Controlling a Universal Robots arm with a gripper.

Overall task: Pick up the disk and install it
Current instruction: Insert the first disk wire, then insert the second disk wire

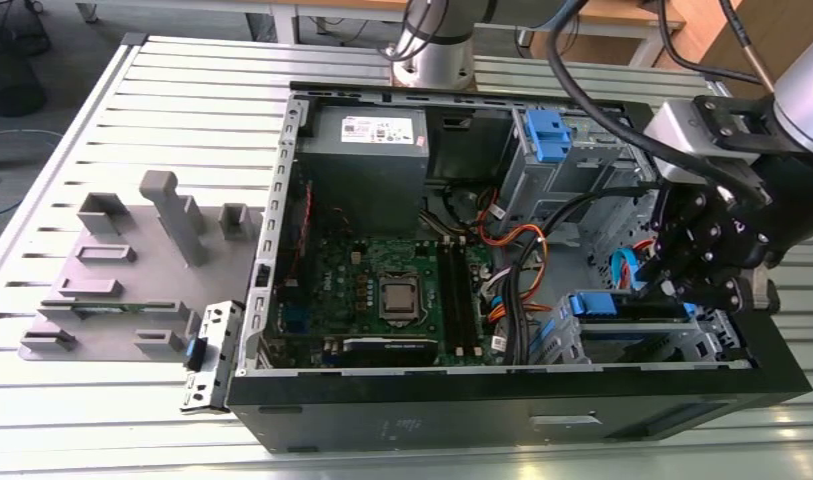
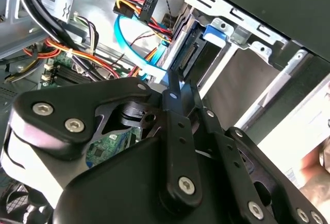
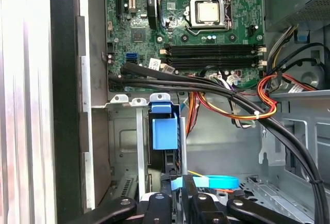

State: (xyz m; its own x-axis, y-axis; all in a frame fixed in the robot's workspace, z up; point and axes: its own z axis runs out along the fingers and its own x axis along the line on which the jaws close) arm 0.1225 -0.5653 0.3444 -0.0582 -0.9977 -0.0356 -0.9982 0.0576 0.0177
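Note:
The disk (image 1: pixel 606 306) sits in the drive cage at the case's corner on the exterior view's right, with its blue handle tab facing into the case. In the first wrist view the blue tab (image 3: pixel 165 132) stands over the disk's dark body in the cage slot. In the second wrist view the disk's connector edge (image 2: pixel 186 56) shows beside a blue rail. My black gripper (image 1: pixel 653 298) hangs over this cage, its fingers slightly apart and pointing at the disk's end. It holds nothing. I cannot tell whether it touches the disk.
The open computer case (image 1: pixel 513 395) lies on a slatted metal table. Inside are a grey power-supply box (image 1: pixel 366 140), the motherboard (image 1: pixel 393 290), a blue bracket (image 1: pixel 546 135) and black, orange and light-blue cables (image 3: pixel 221 182) near my fingers. A grey fixture (image 1: pixel 126 270) lies beside the case.

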